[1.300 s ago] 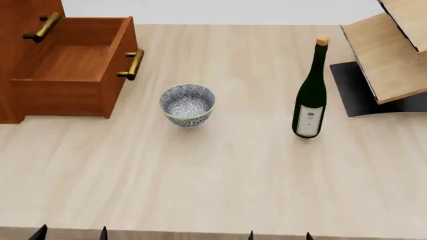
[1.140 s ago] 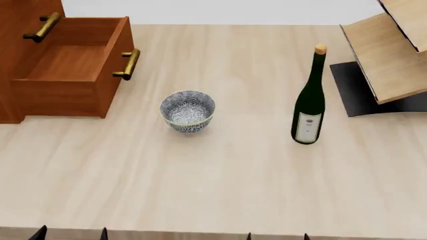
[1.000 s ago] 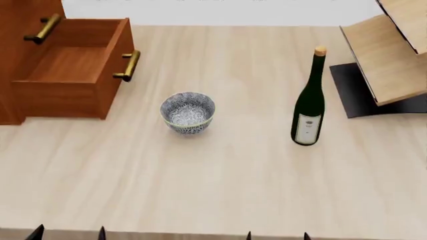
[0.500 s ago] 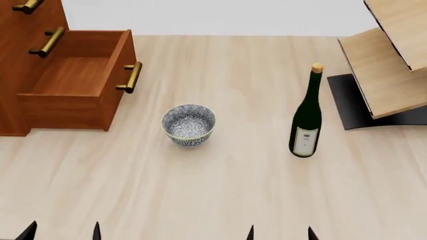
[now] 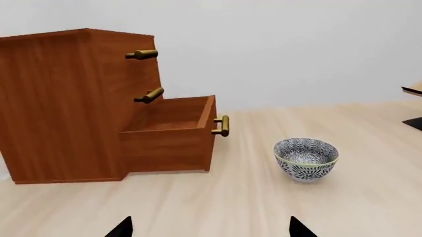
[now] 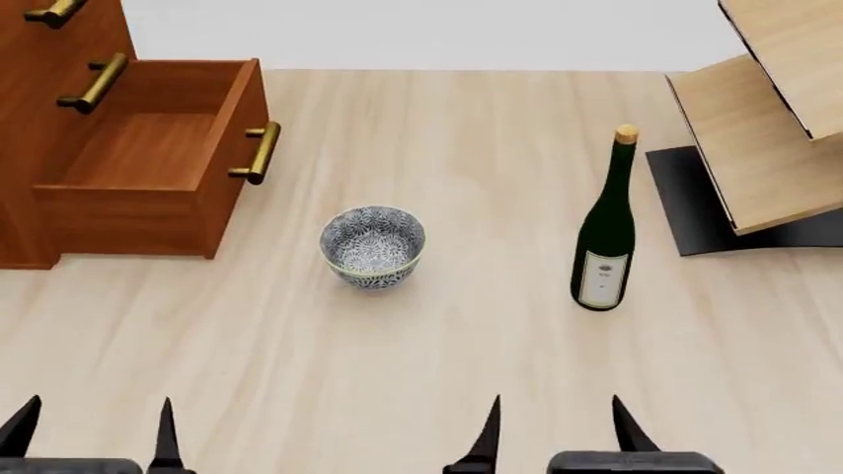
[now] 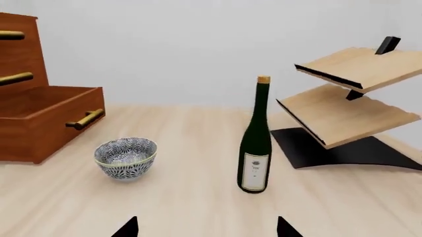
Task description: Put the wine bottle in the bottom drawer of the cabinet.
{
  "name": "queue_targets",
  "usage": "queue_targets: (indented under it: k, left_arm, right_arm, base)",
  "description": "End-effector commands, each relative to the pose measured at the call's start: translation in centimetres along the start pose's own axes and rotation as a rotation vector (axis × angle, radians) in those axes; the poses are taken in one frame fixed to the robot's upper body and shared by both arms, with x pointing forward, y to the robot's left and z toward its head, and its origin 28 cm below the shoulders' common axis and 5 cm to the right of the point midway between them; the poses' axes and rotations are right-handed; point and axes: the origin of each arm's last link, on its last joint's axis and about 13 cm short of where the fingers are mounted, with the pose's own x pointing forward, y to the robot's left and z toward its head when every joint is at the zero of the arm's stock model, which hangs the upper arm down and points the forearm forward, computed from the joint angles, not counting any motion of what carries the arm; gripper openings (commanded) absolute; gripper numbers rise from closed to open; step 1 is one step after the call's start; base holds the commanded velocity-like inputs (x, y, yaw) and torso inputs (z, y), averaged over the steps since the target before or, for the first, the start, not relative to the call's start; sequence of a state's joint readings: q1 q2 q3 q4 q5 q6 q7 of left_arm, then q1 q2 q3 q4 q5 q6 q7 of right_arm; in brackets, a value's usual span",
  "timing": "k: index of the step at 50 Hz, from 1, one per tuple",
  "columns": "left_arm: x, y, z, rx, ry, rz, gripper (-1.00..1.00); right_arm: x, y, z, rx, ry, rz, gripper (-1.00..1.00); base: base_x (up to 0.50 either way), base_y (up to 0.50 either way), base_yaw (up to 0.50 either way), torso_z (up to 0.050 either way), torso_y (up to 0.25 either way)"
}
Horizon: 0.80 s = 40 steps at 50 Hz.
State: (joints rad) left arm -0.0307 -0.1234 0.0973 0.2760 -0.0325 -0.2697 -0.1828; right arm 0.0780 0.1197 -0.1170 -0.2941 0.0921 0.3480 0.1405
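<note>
Bottle [image 6: 605, 232] first: your wine bottle stands upright on the pale wood surface [image 6: 435, 375], right of centre, cork up and white label facing you. Nothing touches it. Just to its right sits the black base of the pale wood rack [image 6: 771, 118], near the bottle but apart from it.

Your cabinet [image 6: 59, 59] is at the far left. Its bottom drawer [image 6: 145, 163] is pulled out toward the right, its box open from above, with the brass handle [image 6: 257, 153] on its front pointing toward the middle of the surface. The two upper drawer fronts are closed, as the left wrist view shows [image 5: 142, 74].

Between the drawer and the bottle you have a blue-and-white patterned bowl [image 6: 373, 245], upright, well apart from both.

Your left end effector [image 6: 93, 434] sits at the near left edge of the head view, its dark fingertips spread wide with nothing between them. Your right end effector [image 6: 554, 430] is at the near edge, nearly in line with the bottle but well short of it, fingers likewise spread wide and holding nothing. From the right wrist view the bottle [image 7: 256, 143] stands ahead between the two fingertips, with the bowl [image 7: 125, 158] off to one side.
</note>
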Motion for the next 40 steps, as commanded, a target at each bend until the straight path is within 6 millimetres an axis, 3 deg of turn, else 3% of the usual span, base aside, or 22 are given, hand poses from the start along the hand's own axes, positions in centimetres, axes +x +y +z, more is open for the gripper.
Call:
queue_targets:
  k: [1, 4, 5, 8, 20, 40]
  left_arm:
    - [1.4, 0.9, 5.4, 0.057, -0.047, 0.028, 1.0]
    - [1.5, 0.8, 6.4, 0.074, -0.061, 0.029, 1.0]
    - [1.5, 0.8, 8.3, 0.097, -0.078, 0.036, 1.0]
    - [1.7, 0.6, 8.6, 0.095, -0.079, 0.021, 1.0]
    - [2.5, 0.1, 13.8, 0.149, -0.143, 0.019, 1.0]
    - [2.9, 0.0, 14.1, 0.141, -0.135, 0.006, 1.0]
  right_arm:
    - [1.1, -0.4, 4.8, -0.037, -0.054, -0.004, 1.0]
    - [1.3, -0.3, 5.7, -0.055, -0.069, -0.01, 1.0]
    - [1.5, -0.3, 6.1, -0.063, -0.077, -0.013, 1.0]
    - [1.6, -0.3, 7.4, -0.062, -0.08, -0.001, 1.0]
    - [2.2, -0.3, 11.1, -0.071, -0.105, 0.0, 1.0]
    - [2.3, -0.3, 11.7, -0.064, -0.115, -0.004, 1.0]
  base:
    - [0.0, 0.0, 0.0, 0.0, 0.0]
    - [0.0, 0.0, 0.0, 0.0, 0.0]
    - [0.0, 0.0, 0.0, 0.0, 0.0]
    - [0.0, 0.0, 0.0, 0.0, 0.0]
    - [0.0, 0.0, 0.0, 0.0, 0.0]
    - [0.0, 0.0, 0.0, 0.0, 0.0]
